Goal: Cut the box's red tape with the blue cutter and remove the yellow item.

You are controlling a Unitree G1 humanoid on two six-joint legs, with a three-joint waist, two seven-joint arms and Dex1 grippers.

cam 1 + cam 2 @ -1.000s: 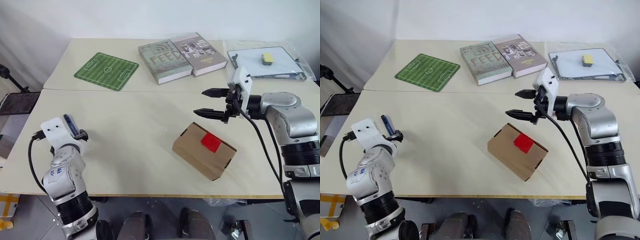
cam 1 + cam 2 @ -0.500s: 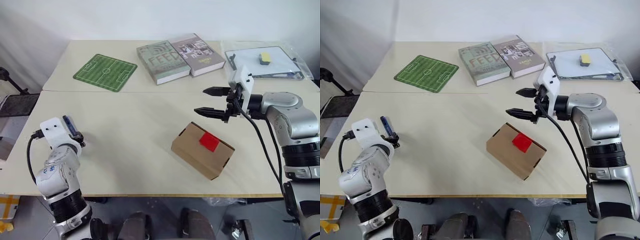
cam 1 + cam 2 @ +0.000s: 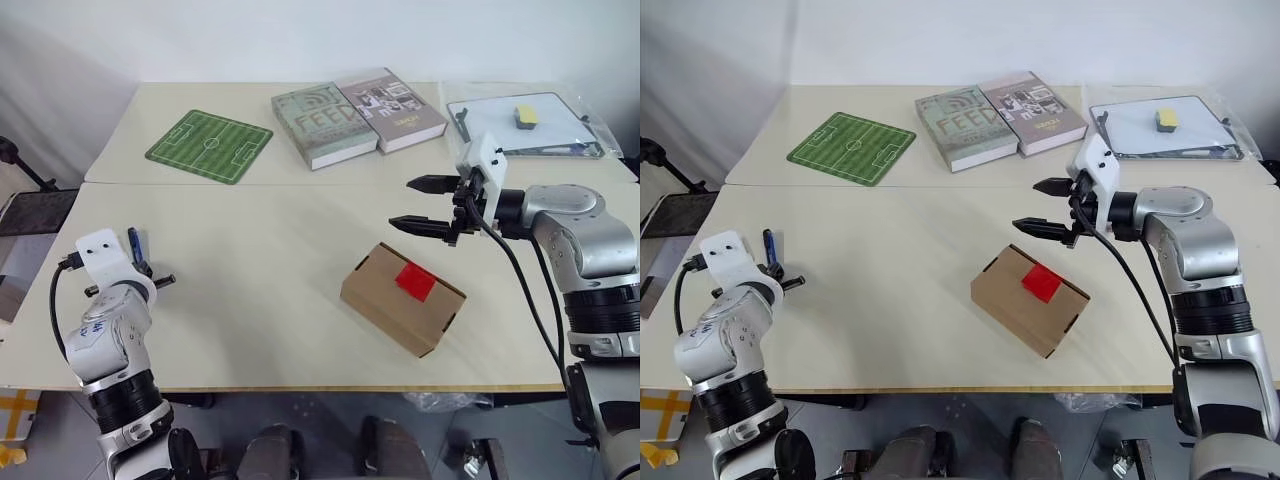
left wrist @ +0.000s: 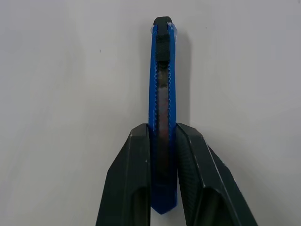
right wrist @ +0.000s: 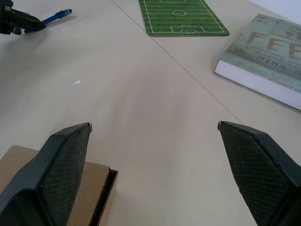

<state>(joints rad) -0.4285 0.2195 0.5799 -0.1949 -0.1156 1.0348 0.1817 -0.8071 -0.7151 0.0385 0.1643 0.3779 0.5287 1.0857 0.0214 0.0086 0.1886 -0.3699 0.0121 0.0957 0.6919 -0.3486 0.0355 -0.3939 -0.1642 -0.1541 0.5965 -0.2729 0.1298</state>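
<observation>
The left gripper (image 4: 162, 141) has closed over the last second: its 2 black fingers (image 4: 134, 179), spread wide 1 second ago, now press against both sides of the slim dark-blue pen-shaped cutter (image 4: 162, 108), as the left wrist view shows. In the left eye view the cutter sits at the lower left of the frame, on the beige table (image 3: 250, 250). Judged from this, the grasp step is complete or nearly so, and lifting the cutter toward the carton comes next.

The small brown cardboard box (image 3: 402, 299) lies at lower centre-right of the left eye view, closed, its squarish red tape patch (image 3: 415, 282) uncut on the top face. The yellow item can be seen; it is on the white board at the upper right.

The right gripper (image 3: 428, 204) has stayed in place just above and behind the box, fingers spread fully and holding nothing.
</observation>
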